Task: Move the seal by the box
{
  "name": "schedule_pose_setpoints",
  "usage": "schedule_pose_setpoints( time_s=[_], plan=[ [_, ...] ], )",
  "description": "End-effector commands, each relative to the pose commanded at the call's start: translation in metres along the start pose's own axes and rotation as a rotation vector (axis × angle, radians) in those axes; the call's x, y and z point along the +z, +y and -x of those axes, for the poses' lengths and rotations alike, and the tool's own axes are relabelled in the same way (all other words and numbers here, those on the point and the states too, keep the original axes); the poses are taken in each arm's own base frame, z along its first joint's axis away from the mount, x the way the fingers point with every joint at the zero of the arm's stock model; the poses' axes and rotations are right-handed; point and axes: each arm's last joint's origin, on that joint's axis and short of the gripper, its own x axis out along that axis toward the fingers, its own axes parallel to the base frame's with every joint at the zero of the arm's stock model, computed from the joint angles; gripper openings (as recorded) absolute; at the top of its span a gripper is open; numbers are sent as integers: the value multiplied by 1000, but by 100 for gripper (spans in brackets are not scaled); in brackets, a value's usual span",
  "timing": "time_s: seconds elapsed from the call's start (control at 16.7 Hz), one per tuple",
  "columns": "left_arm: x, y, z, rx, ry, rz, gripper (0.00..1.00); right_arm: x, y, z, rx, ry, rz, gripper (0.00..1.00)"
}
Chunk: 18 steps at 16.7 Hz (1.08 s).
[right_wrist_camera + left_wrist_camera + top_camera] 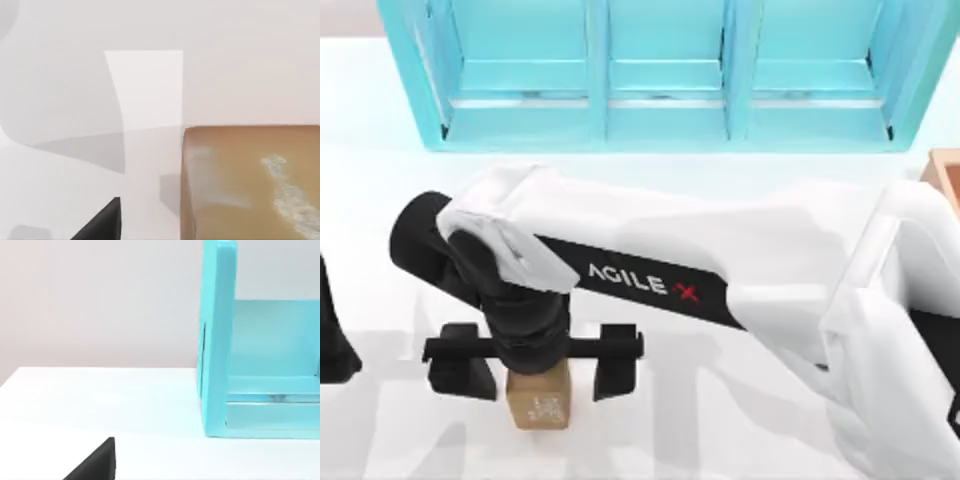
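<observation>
The seal (541, 407), a small tan-brown block with faint white markings, sits on the white table near the front left. My right arm reaches across from the right, and my right gripper (538, 376) hangs directly over the seal, open, with one black finger on each side and a gap between each finger and the block. The right wrist view shows the seal (250, 185) close up beside one fingertip (100, 223). A corner of the orange-tan box (946, 178) shows at the table's right edge. My left arm (332, 335) is parked at the far left.
A big turquoise shelf unit (665, 75) runs along the back of the table; its side wall (217, 340) stands close in the left wrist view. White tabletop lies between the seal and the box, partly covered by my right arm.
</observation>
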Motion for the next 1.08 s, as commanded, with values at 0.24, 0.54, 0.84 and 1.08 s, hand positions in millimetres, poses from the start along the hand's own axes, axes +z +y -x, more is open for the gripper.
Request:
schedule_pose_setpoints(
  time_s=[0.24, 0.54, 0.84, 1.08],
  plan=[
    [0, 0, 0, 0, 0, 0, 100, 0, 0, 0, 0, 0, 0, 55],
    [0, 0, 0, 0, 0, 0, 100, 0, 0, 0, 0, 0, 0, 17],
    [0, 0, 0, 0, 0, 0, 100, 0, 0, 0, 0, 0, 0, 0],
    [0, 0, 0, 0, 0, 0, 100, 0, 0, 0, 0, 0, 0, 0]
  ],
)
